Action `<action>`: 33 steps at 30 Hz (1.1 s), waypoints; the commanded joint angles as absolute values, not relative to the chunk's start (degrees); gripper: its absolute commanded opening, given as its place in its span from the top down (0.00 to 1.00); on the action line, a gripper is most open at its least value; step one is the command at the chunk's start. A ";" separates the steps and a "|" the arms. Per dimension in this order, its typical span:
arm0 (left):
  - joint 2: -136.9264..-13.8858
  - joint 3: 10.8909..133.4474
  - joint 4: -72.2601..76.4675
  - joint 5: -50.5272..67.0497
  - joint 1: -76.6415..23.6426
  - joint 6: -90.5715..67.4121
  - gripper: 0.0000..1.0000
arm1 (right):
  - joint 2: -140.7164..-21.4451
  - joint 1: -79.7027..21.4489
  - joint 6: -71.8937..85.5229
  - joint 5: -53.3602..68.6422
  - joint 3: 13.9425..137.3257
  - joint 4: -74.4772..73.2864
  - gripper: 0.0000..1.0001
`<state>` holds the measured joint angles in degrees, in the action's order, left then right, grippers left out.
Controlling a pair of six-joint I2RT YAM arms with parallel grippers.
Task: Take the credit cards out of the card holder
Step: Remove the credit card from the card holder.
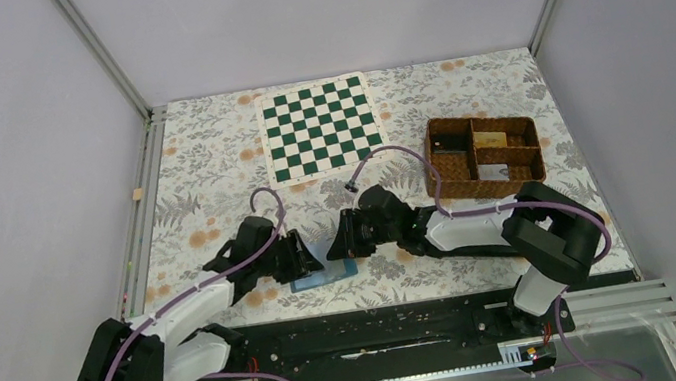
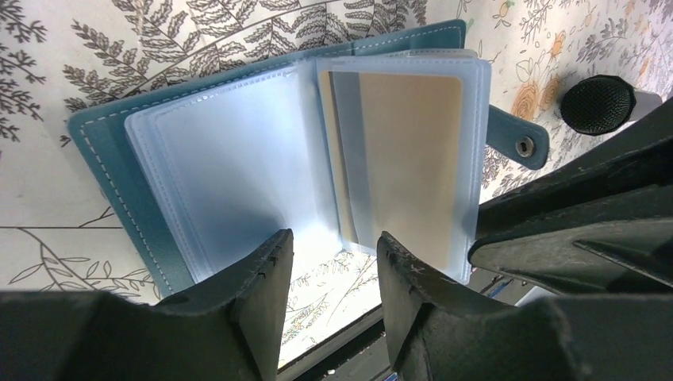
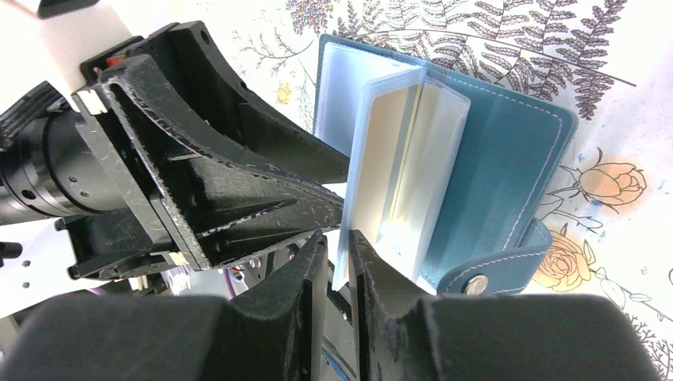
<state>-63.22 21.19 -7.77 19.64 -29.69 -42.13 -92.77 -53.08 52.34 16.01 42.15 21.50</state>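
The blue card holder [image 1: 324, 275] lies open near the table's front edge, between my two grippers. In the left wrist view its blue cover [image 2: 103, 167] is spread flat and a tan-gold credit card [image 2: 409, 159] sits in a clear sleeve on the right leaf. My left gripper [image 2: 333, 246] is open and empty at the holder's near edge. My right gripper [image 3: 339, 246] is shut on the edge of a clear sleeve and holds it upright off the cover [image 3: 508, 151]. A card [image 3: 381, 159] shows inside that sleeve.
A green-and-white chequered board [image 1: 320, 127] lies at the back middle. A brown wicker basket [image 1: 490, 186] with compartments stands at the right, with a tan flat piece [image 1: 491, 139] in one compartment. The black rail of the arm bases runs just below the holder.
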 commanded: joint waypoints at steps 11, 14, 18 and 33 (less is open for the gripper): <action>-59.09 22.78 -11.50 17.46 -29.77 -42.19 0.55 | -89.51 -52.80 48.31 15.15 42.37 17.04 1.00; -61.27 22.75 -9.24 20.99 -30.40 -42.20 0.55 | -85.91 -52.41 46.35 13.70 40.17 12.81 1.00; -64.25 22.67 -6.00 21.76 -32.68 -43.34 0.55 | -81.59 -52.12 45.93 12.36 36.18 11.51 1.00; -57.81 26.79 -16.55 9.63 -33.10 -42.81 0.57 | -81.49 -51.93 47.83 11.37 39.45 11.62 0.70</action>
